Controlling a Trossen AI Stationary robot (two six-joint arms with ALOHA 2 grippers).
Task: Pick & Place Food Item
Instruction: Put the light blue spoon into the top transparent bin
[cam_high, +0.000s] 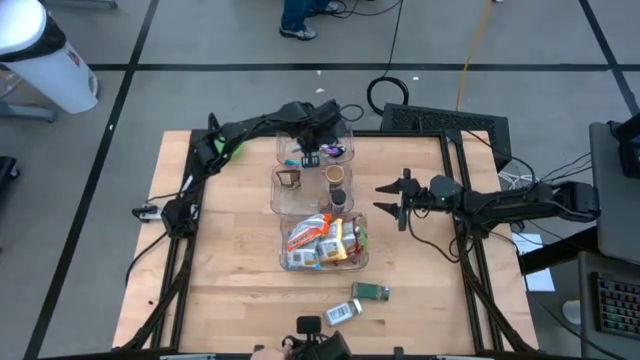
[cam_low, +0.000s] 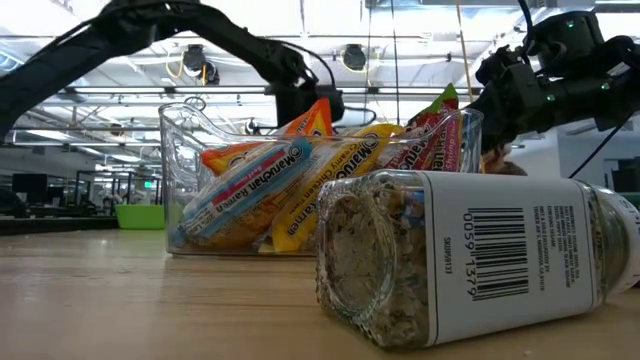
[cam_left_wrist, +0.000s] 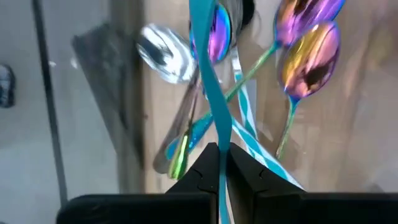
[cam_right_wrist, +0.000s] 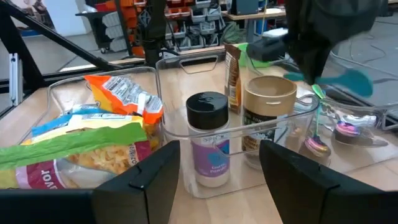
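Inside the far clear plastic bin (cam_high: 312, 148), beyond the clear snack-packet bin (cam_high: 322, 243), left gripper (cam_left_wrist: 219, 163) pinches a teal plastic utensil (cam_left_wrist: 210, 93) among iridescent metal spoons (cam_left_wrist: 306, 56). Right gripper (cam_high: 392, 199) hovers beside the middle jar bin (cam_right_wrist: 249, 155), fingers spread, empty.

I see the food sitting in two of the three clear bins lined up down the middle of the surface (cam_high: 230, 260). The nearest bin (cam_high: 322, 242) is packed with ramen packets (cam_low: 245, 190) in orange, yellow and blue wrappers, lying tilted against one another. The middle bin (cam_right_wrist: 249, 177) holds upright jars: a white bottle with a black cap (cam_right_wrist: 209, 138) and a jar with a tan lid (cam_right_wrist: 268, 118) just beside it. Outside the bins, a clear seasoning jar (cam_low: 470, 258) lies on its side with its barcode up, and a green jar (cam_high: 371, 291) lies flat near it.
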